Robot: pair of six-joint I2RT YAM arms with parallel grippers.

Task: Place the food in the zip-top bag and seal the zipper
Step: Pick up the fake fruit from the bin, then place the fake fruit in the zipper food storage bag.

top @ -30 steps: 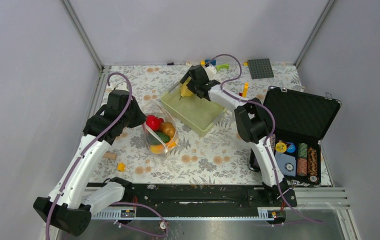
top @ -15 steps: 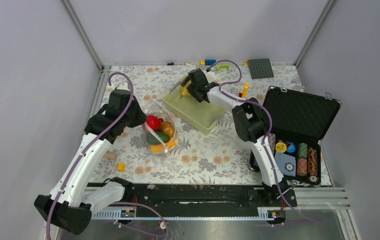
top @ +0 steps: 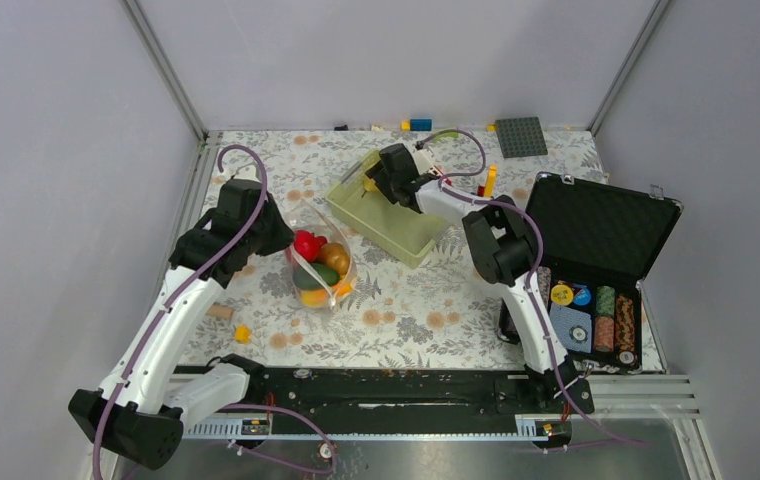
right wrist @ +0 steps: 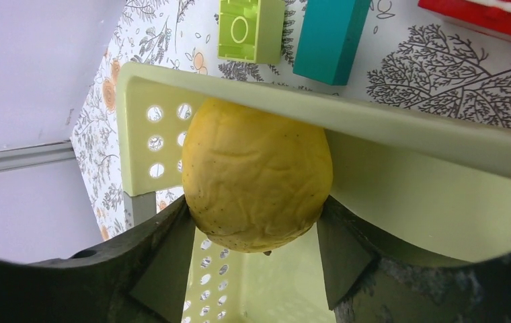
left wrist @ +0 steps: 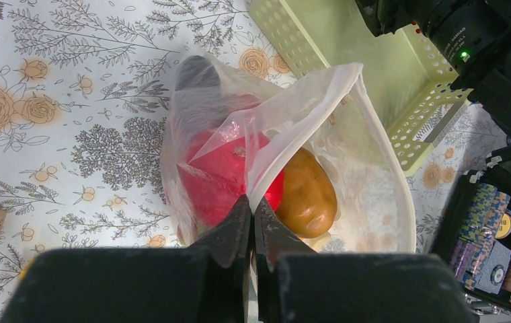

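Wrinkly yellow pear (right wrist: 256,178), gripped by the right claw (right wrist: 256,208) at the basket (right wrist: 407,134) corner. The left claw (left wrist: 253,215) pinches the bag (left wrist: 347,121) rim; red fruit (left wrist: 216,175), potato (left wrist: 308,192) inside.

Honestly, no text I can read anywhere. The poker chips (left wrist: 501,235) off to the right of my left pincer (left wrist: 253,202) carry markings, but they're too small to make out.
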